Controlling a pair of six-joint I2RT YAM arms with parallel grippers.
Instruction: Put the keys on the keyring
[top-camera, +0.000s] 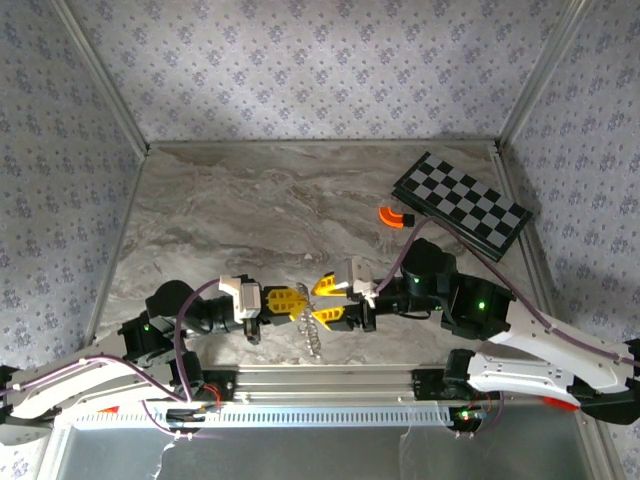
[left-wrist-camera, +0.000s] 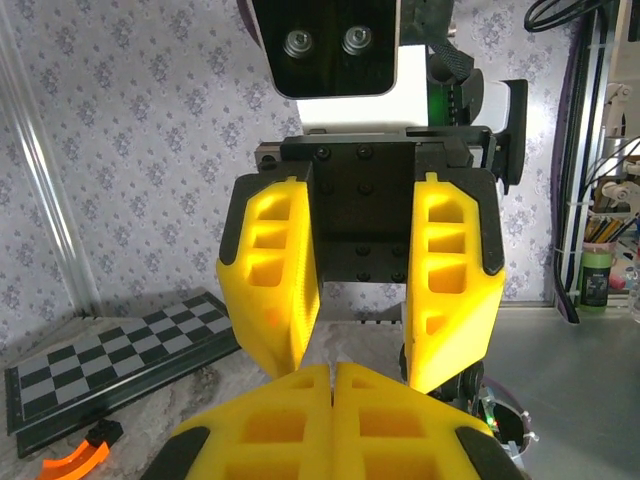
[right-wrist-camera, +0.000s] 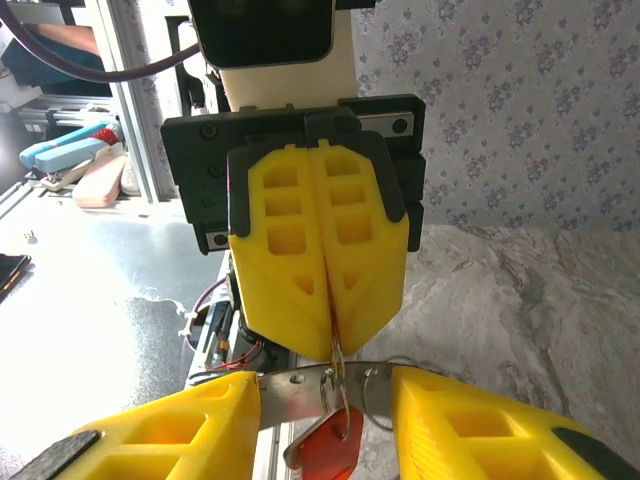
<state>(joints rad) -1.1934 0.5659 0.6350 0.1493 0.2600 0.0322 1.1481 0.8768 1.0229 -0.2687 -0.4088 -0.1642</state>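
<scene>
The left gripper (right-wrist-camera: 333, 335) is clamped tight, pinching the thin wire of the keyring (top-camera: 312, 335) at its very fingertips; facing it, the right gripper (left-wrist-camera: 362, 340) stands with its jaws spread wide, one finger on either side of the hanging metal and holding nothing; the ring dangles between the two, over the near edge of the table (top-camera: 250, 200), about midway from left to right. Just under the pinch hangs the key (right-wrist-camera: 330, 450), its red plastic head lowest and a silver blade slanting off to one side; whether it is already threaded on the wire or only lying against it cannot be told from this close, crowded angle.

Both pieces look light and rigid; the ring is likely springy, slick steel, apt to swing and twist in a thin pinch; the key's flat red head probably offers the broadest, least slippery faces, so a grip across those flats, clear of its hole, seems soundest.

The count: one red-headed key; one keyring; two grippers; and, far right on the table, well apart from the work, one chequered board (top-camera: 462, 205) with one orange curved piece (top-camera: 393, 217) just beside it.
</scene>
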